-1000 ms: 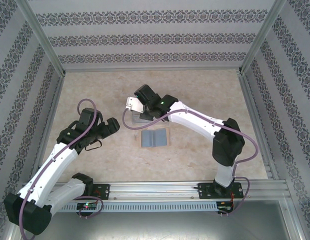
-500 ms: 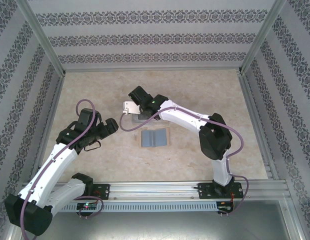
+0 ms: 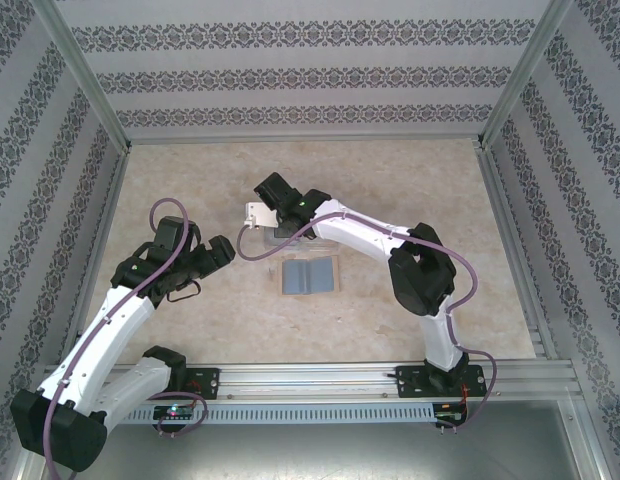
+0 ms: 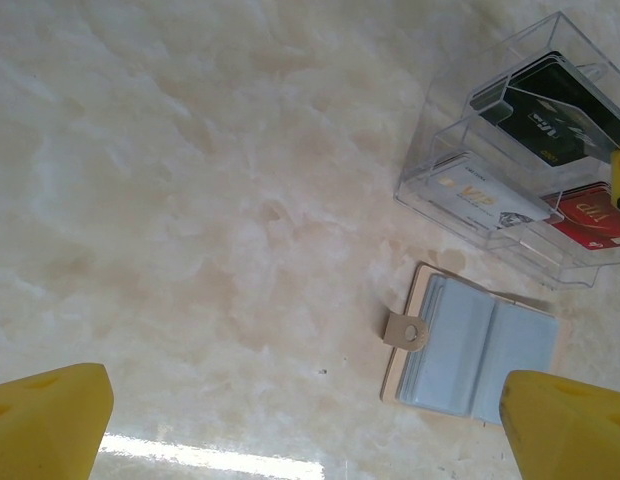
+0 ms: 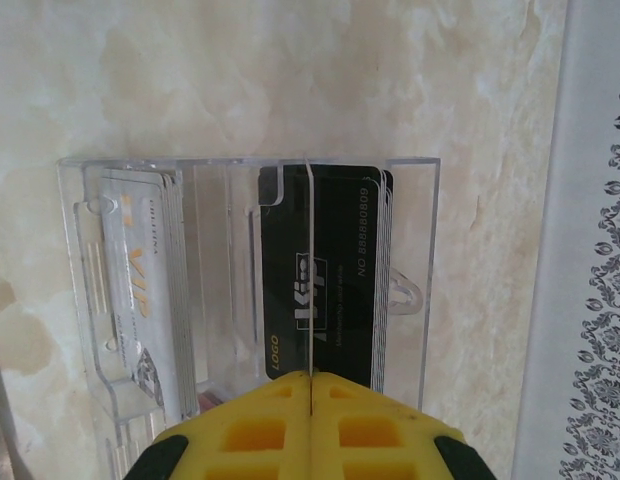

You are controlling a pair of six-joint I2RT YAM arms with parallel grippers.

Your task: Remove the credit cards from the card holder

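Observation:
The card holder (image 5: 415, 240) is a clear plastic box with divided slots; it also shows in the left wrist view (image 4: 440, 165). In it stand a black credit card (image 5: 340, 270), a white one (image 5: 140, 280) and a red one (image 4: 590, 215). My right gripper (image 5: 310, 378) hangs over the holder, shut on a thin pale card (image 3: 256, 213) that appears edge-on in the right wrist view. My left gripper (image 4: 305, 440) is open over bare table to the left, with nothing between its yellow fingers (image 4: 45, 420).
A blue-grey folding wallet (image 3: 310, 277) with a tan backing and snap tab lies open just in front of the holder. Metal rails (image 3: 510, 230) and patterned walls close in the table on three sides.
The right gripper has shifted slightly left and down with the pale card, and its elbow has folded in towards the middle. The left arm has barely moved.

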